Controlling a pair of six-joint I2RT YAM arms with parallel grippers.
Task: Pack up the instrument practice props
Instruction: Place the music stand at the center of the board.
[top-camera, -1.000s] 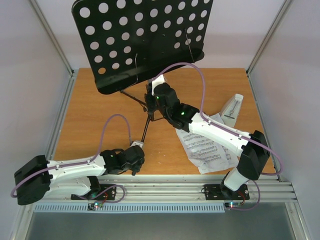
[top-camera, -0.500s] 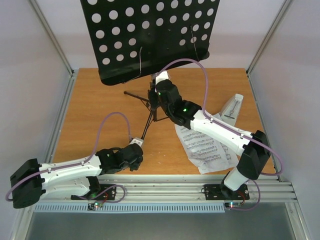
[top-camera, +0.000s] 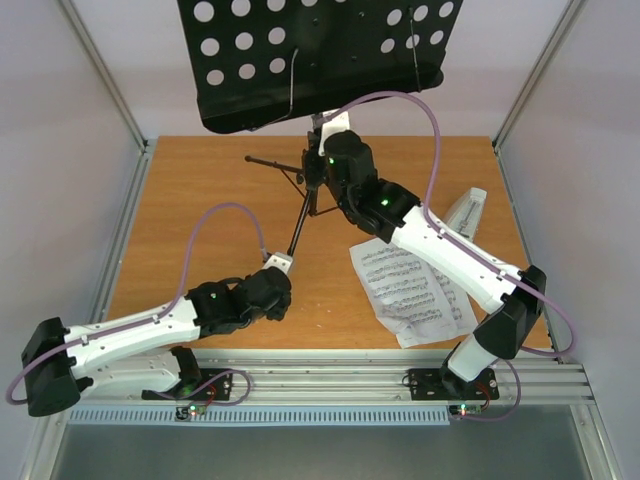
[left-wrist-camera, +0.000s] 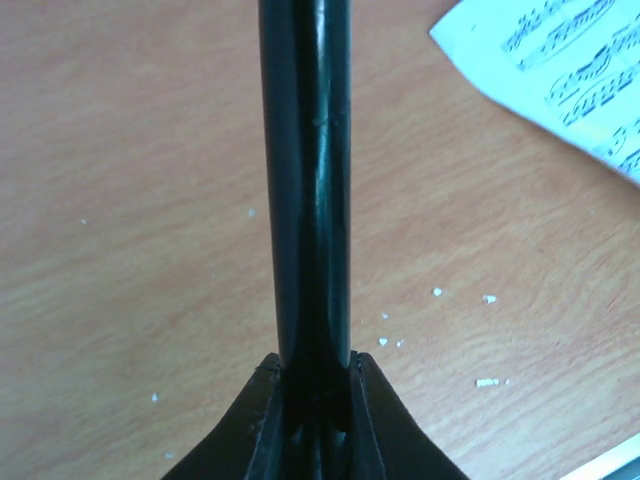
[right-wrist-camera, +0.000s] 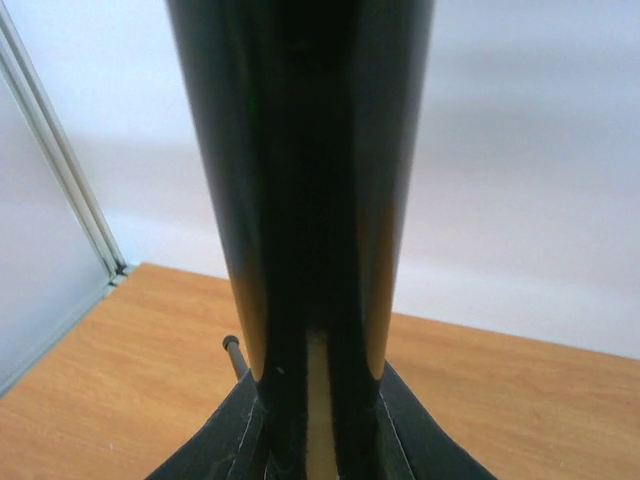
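Note:
The black music stand (top-camera: 300, 60) with its round-holed desk is tilted over the far side of the table. My right gripper (top-camera: 316, 172) is shut on its pole (right-wrist-camera: 310, 180), just below the desk. My left gripper (top-camera: 280, 275) is shut on the lower end of one tripod leg (left-wrist-camera: 305, 180), low over the wood. Another leg (top-camera: 272, 166) sticks out to the left. White sheet-music pages (top-camera: 412, 292) lie on the table at right, under my right arm; a corner shows in the left wrist view (left-wrist-camera: 560, 60). The pale metronome (top-camera: 466, 214) stands at the right edge.
The wooden table (top-camera: 190, 220) is walled by white panels with metal frame posts (top-camera: 100, 70) at the far corners. A metal rail (top-camera: 340, 380) runs along the near edge. Small white crumbs (left-wrist-camera: 440, 292) lie on the wood.
The stand has been carried farther back and to the right, its desk rising toward the top of the view. Both arms have stretched farther away, still holding the pole and the leg.

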